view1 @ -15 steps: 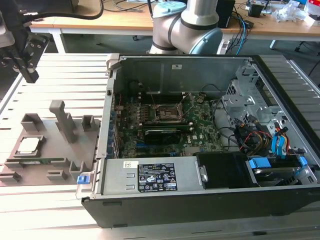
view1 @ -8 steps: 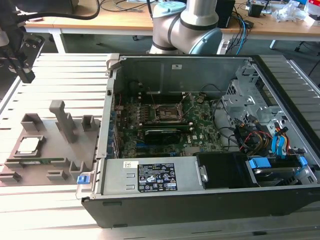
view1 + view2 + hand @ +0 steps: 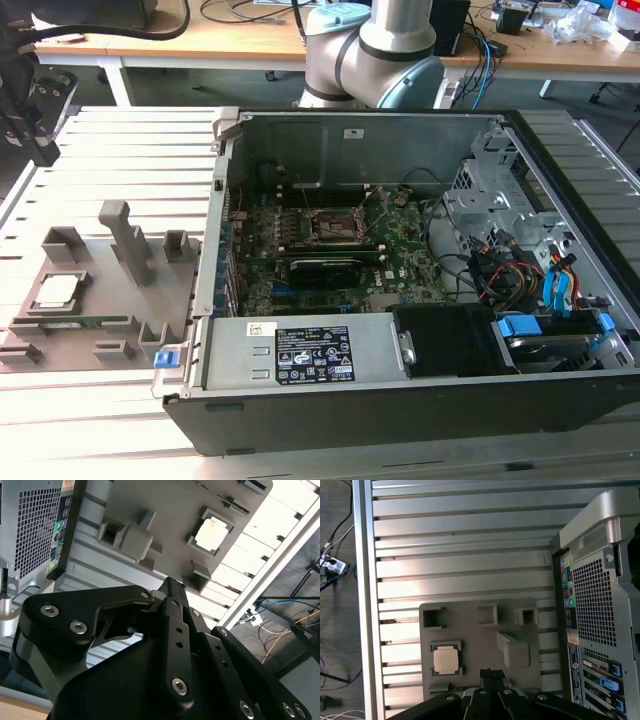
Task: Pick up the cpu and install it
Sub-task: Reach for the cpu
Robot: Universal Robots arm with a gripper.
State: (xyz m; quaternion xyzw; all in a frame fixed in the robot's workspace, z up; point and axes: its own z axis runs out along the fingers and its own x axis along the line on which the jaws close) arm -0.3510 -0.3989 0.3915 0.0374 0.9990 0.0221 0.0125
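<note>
The cpu (image 3: 57,290) is a small silvery square chip lying flat in a framed pocket of the grey fixture plate (image 3: 105,290), at the exterior view's left. It also appears as cpu (image 3: 214,532) and cpu (image 3: 445,660) in the wrist views. My black gripper (image 3: 44,152) hangs well above the slatted table, behind the plate and apart from the chip. In both wrist views the gripper (image 3: 170,582) (image 3: 489,672) has its fingers pressed together with nothing between them. The dark square socket (image 3: 335,226) with its metal frame sits on the motherboard inside the open case.
The open computer case (image 3: 400,400) lies on its side, filling the middle and right of the slatted table (image 3: 130,140). Grey posts (image 3: 128,240) rise from the fixture plate. A thin green stick (image 3: 95,321) lies across the plate, just in front of the chip. The arm's base (image 3: 375,50) stands behind the case.
</note>
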